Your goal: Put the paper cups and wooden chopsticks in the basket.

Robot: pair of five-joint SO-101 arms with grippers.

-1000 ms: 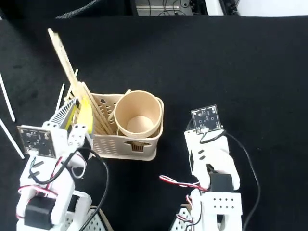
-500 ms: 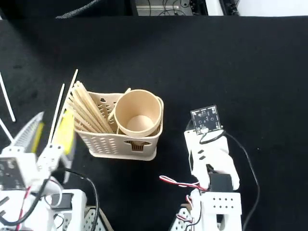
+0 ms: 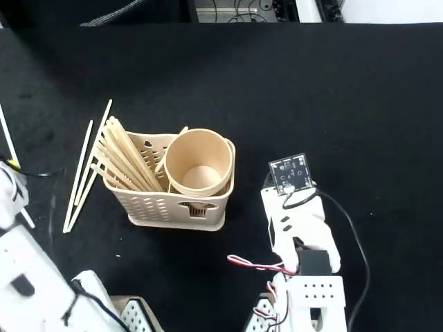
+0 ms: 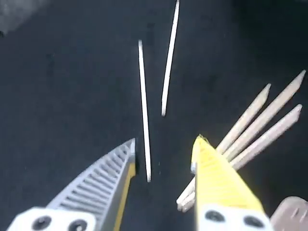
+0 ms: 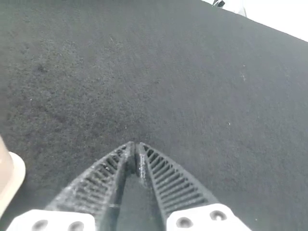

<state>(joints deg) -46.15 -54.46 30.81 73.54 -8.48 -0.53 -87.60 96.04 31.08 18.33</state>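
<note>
1. Pulling away from the basket (image 3: pixel 173 207), the left arm (image 3: pixel 28 290) is now sitting at the 7 o'clock corner of the high view. A second ago its claw was holding wooden chopsticks above the basket's 9 o'clock end.
2. Hanging wide open, the left claw (image 4: pixel 166 142) is gripping nothing.
3. The bundle of wooden chopsticks (image 3: pixel 128 155) is now leaning inside the basket's 9 o'clock half, with the paper cup (image 3: pixel 199 166) standing upright in its 3 o'clock half.
4. A few loose chopsticks (image 3: pixel 79 183) are lying on the desk (image 3: pixel 311 90) just at 9 o'clock of the basket. By my reckoning, the job is nearly done and these are waiting to be collected.
5. The right claw (image 5: pixel 135 144) is staying pressed shut and empty, low over bare desk at 4 o'clock of the basket.
6. Black cloth is covering the desk. Thin white sticks (image 4: pixel 143 106) are lying under the left claw. Cabling (image 3: pixel 242 8) is showing beyond the 12 o'clock edge.
</note>
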